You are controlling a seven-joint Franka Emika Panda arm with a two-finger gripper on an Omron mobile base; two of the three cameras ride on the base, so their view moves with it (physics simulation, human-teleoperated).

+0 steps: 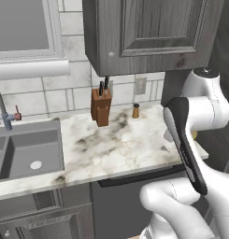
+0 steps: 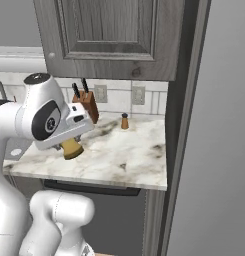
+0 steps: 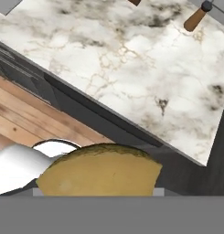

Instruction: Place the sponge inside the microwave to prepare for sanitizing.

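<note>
- Hand (image 2: 71,146) of the white arm hangs in the air over the front edge of the bench (image 2: 129,160), on its left side as the right base view shows it.
- It holds the sponge (image 2: 72,148), a small yellow chunk that pokes out under the white hand. The fingers are hidden, but the sponge sits up off the bench, so the hand has it held, part way shut on it.
- In the hand view the sponge (image 3: 100,171) is very close and lies wide, its long side going left to right, with a rounded top edge.
- Past the sponge, the hand view shows the marble bench top (image 3: 131,68), its dark front edge, and wood floor (image 3: 22,119) below.
- A small brown shaker bottle (image 2: 124,121) stands upright near the back wall, well apart from the hand.
- A brown knife block (image 1: 101,106) with black handles stands by the wall too, left of the shaker in the left base view.
- A grey sink (image 1: 29,151) with a tap (image 1: 3,109) is at the far left of the bench.
- A grey cupboard (image 1: 148,32) hangs above the bench.
</note>
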